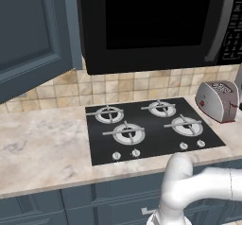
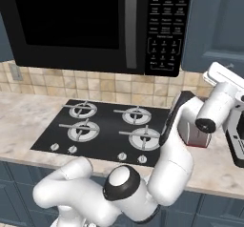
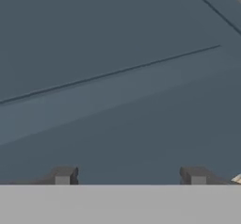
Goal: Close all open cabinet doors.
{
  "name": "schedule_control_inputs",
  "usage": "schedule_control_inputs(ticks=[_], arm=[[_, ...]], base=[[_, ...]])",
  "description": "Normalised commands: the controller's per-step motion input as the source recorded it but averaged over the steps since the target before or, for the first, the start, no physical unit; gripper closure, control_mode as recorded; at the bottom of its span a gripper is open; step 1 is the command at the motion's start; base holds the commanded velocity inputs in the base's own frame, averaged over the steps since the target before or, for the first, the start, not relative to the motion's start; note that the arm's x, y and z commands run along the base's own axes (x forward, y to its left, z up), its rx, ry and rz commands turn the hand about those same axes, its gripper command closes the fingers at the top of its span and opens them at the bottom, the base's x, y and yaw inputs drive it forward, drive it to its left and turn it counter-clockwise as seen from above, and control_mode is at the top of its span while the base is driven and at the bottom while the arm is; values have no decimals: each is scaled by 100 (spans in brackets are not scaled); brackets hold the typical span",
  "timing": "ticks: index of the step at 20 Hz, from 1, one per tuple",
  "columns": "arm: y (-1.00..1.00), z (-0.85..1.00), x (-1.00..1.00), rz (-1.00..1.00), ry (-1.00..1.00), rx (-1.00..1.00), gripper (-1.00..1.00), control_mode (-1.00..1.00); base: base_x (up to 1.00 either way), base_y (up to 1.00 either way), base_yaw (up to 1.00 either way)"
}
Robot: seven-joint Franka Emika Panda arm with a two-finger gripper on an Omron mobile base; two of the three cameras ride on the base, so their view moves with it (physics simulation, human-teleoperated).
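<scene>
A slate-blue cabinet door [image 1: 28, 35] at the upper left stands swung out from its cabinet, left of the microwave. Another slate-blue cabinet door [image 2: 217, 25] hangs to the right of the microwave; I cannot tell whether it is ajar. My arm reaches up to the right, and its wrist [image 2: 224, 85] sits just below that door. In the hand view the door's flat face [image 3: 122, 53] is very close, crossed by a slanted panel edge. My gripper [image 3: 129, 176] is open, fingertips [image 3: 63, 176] wide apart, nothing between them.
A black microwave [image 1: 151, 25] hangs over a black four-burner cooktop [image 1: 151, 129] set in a marble counter [image 1: 42, 148]. A silver and red toaster [image 1: 218, 100] stands right of the cooktop, close to my forearm. Blue lower cabinet fronts [image 1: 94, 200] run beneath.
</scene>
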Motion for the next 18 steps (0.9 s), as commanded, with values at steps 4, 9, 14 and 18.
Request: schedule_control_inputs(ticks=[4,9,14,18], arm=[[0,0,50,11,5,0,-100,-100],[0,0,50,15,4,0,-100,-100],[0,0,30,15,1,0,-100,-100],[0,0,18,14,0,0,-100,-100]], base=[[0,0,0],[0,0,0],[0,0,0],[0,0,0]])
